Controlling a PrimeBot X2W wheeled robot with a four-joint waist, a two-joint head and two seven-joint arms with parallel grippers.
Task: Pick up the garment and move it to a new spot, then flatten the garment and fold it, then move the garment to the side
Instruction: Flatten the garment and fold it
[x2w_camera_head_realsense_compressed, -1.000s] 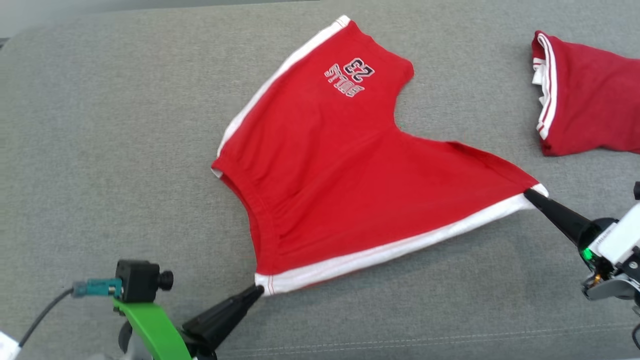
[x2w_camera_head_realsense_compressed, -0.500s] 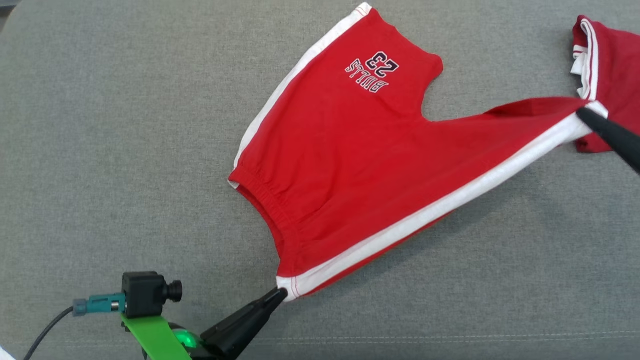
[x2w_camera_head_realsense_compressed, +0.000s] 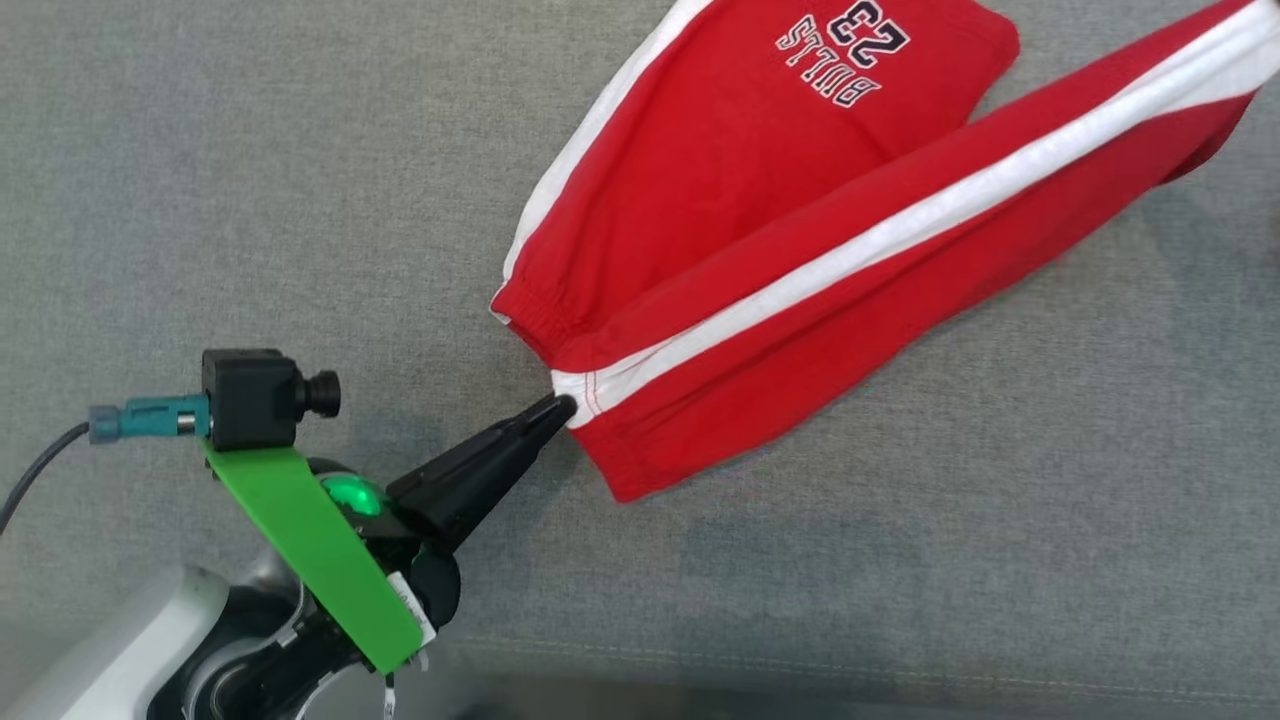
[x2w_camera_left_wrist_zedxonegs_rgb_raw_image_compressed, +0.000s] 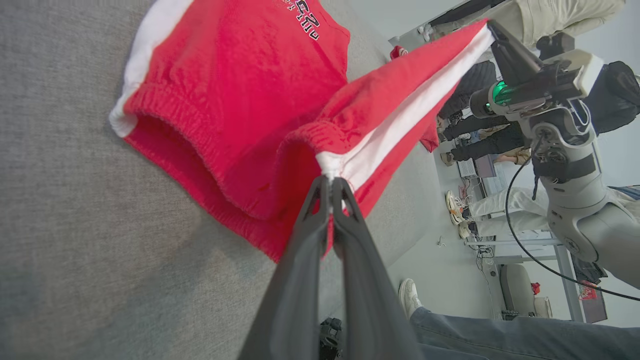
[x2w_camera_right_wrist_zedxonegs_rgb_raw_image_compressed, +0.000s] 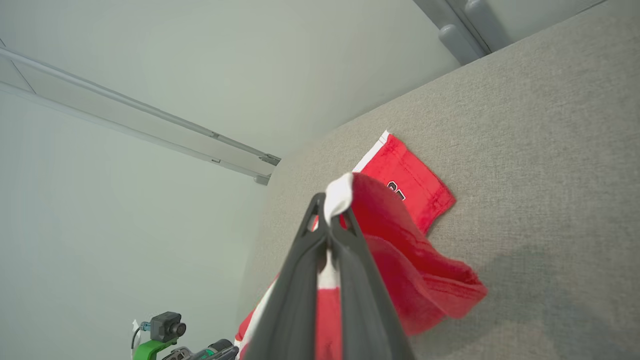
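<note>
The left gripper (x2w_camera_head_realsense_compressed: 562, 406) has its two dark fingers pressed tight together, pinching the near corner of the red shorts (x2w_camera_head_realsense_compressed: 760, 210) where the white stripe (x2w_camera_head_realsense_compressed: 900, 215) meets the elastic waistband (x2w_camera_left_wrist_zedxonegs_rgb_raw_image_compressed: 200, 145). In the left wrist view the tips bite the white edge right at its stitched end, with red cloth bunched on either side of them. The right gripper (x2w_camera_left_wrist_zedxonegs_rgb_raw_image_compressed: 492, 26) is likewise closed on cloth. It holds the other end of the same white stripe at the leg hem, and in the right wrist view a tuft of white fabric stands between its closed tips while red cloth hangs beneath.

Between the two grips this side of the shorts is pulled into a taut band, raised off the surface and running from the left gripper up towards the far right, where it leaves the head view. It casts a soft shadow on the grey cushion (x2w_camera_head_realsense_compressed: 220, 200) below it. The other leg lies flat on the cushion further back, its lettering (x2w_camera_head_realsense_compressed: 842, 52) upside down in the head view, and the stretched band crosses just in front of it.

Behind the left gripper sit a small black wrist camera (x2w_camera_head_realsense_compressed: 252, 396) and its green bracket (x2w_camera_head_realsense_compressed: 312, 552). In the left wrist view, beyond the cushion's edge, a person's leg (x2w_camera_left_wrist_zedxonegs_rgb_raw_image_compressed: 510, 340) in jeans and a white shoe (x2w_camera_left_wrist_zedxonegs_rgb_raw_image_compressed: 410, 296) are on the floor.
</note>
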